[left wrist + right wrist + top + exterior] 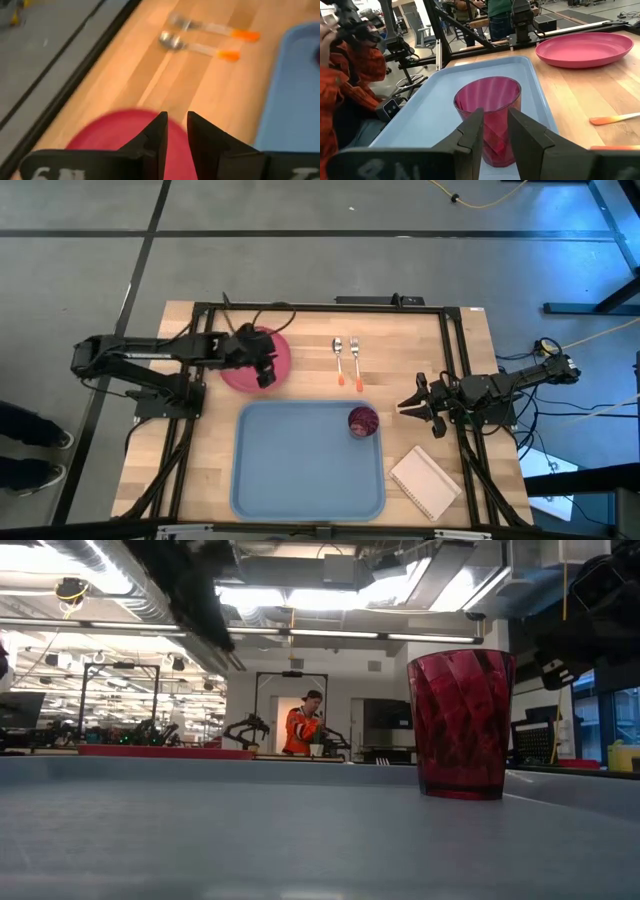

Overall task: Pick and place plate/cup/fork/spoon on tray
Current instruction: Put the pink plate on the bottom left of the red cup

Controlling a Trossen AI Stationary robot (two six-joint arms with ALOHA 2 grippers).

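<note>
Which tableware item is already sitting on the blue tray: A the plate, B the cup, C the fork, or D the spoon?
B: the cup stands upright inside the tray, near one corner, while the plate, fork and spoon lie on the wooden table.

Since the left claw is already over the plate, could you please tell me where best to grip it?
Grip the plate by its raised rim, from above, one finger inside and one outside. It lies flat on the table, too wide to span, so only the thin edge offers a hold. The left claw hovers at the side nearest the tray, a sensible spot.
</note>
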